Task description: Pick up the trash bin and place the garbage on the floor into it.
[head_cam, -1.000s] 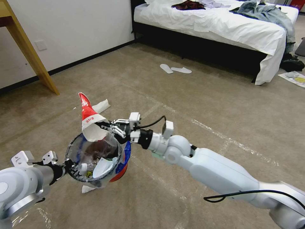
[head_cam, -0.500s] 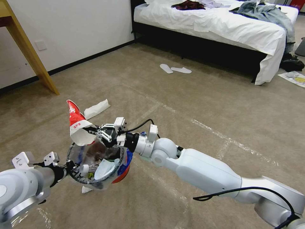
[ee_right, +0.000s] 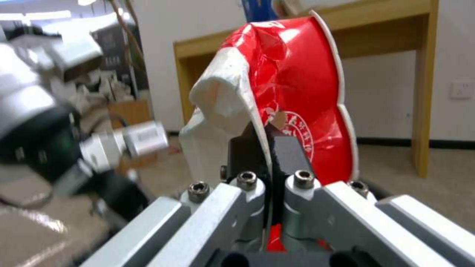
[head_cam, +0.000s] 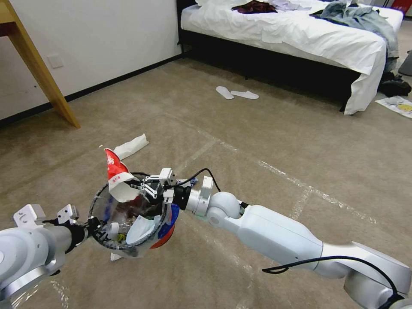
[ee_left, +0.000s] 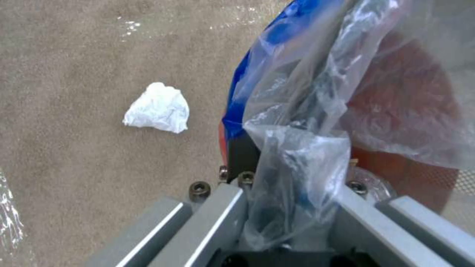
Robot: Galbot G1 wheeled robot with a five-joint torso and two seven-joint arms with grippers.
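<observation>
The trash bin [head_cam: 159,234], red with a dark rim and a clear blue-edged bag, hangs tilted above the carpet at the lower left. My left gripper [head_cam: 93,225] is shut on its near rim, with the bag [ee_left: 297,155] bunched over the fingers. Litter lies inside. My right gripper [head_cam: 138,187] is shut on a crushed red and white paper cup [head_cam: 115,174], a piece of the garbage, held over the bin's far rim. In the right wrist view the fingers [ee_right: 289,152] pinch the cup's wall [ee_right: 297,85]. A crumpled white tissue [ee_left: 157,108] lies on the floor beside the bin.
A white paper piece [head_cam: 131,145] lies on the carpet beyond the bin. A wooden table leg [head_cam: 40,71] stands at the far left by the wall. A bed [head_cam: 300,38] fills the back, with white slippers [head_cam: 237,93] before it. Tape strips [head_cam: 300,180] cross the carpet.
My right gripper has carried the red cup down and closer to the bin's opening. The bin and left gripper have barely moved.
</observation>
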